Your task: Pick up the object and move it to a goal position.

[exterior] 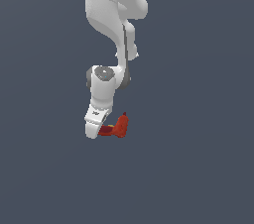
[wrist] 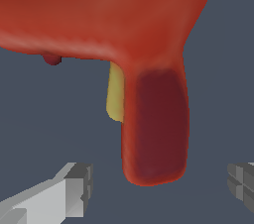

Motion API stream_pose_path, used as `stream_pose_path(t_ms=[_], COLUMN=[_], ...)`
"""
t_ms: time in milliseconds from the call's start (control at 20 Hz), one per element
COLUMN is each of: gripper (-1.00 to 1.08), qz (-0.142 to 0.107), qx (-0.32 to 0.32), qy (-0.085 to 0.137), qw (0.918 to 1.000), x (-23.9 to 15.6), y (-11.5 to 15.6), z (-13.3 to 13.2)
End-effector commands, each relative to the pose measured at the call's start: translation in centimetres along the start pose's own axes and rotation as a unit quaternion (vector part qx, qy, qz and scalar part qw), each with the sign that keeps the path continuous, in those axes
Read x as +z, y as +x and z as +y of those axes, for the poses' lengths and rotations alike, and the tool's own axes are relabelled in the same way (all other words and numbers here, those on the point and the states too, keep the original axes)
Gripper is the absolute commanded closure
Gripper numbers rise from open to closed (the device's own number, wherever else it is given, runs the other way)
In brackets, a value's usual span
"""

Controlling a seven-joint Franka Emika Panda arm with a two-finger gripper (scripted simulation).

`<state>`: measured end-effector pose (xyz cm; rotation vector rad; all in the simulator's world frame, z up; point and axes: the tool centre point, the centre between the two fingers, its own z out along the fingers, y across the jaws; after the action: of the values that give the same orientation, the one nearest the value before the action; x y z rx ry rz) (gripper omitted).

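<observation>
The object [exterior: 120,125] is a small red and orange drill-shaped item lying on the dark floor, with its darker red handle pointing toward the white hand. In the wrist view the object [wrist: 124,15] fills the upper part of the frame. Its dark red handle [wrist: 158,129] reaches down toward the space between the two grey fingers [wrist: 74,188]. My gripper [wrist: 161,191] is open, with visible gaps between the handle and each finger. In the exterior view my gripper [exterior: 95,128] is low, right beside the object on the exterior view's left. Its fingertips are hidden there.
A plain dark grey-blue floor [exterior: 198,168] surrounds the object. The white arm [exterior: 111,20] comes down from the top of the exterior view. A small yellow part [wrist: 115,96] shows beside the handle.
</observation>
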<state>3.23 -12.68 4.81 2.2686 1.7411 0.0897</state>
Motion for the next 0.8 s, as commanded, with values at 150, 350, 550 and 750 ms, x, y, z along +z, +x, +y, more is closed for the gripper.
stream_pose_path(t_ms=[150,350,550,750], gripper=[-1.00,-1.00,-1.00,1.08], qz=[0.000,0.000,0.000,0.000], qx=[-0.001,-0.003,-0.003,-0.003], qy=[0.000,0.000,-0.001,-0.001], qw=[1.0000,1.0000,1.0000,1.0000], x=[1.0,2.4,2.9,2.9], y=[0.0,0.0,0.0,0.0], z=[0.0,-0.1,-0.1,-0.1])
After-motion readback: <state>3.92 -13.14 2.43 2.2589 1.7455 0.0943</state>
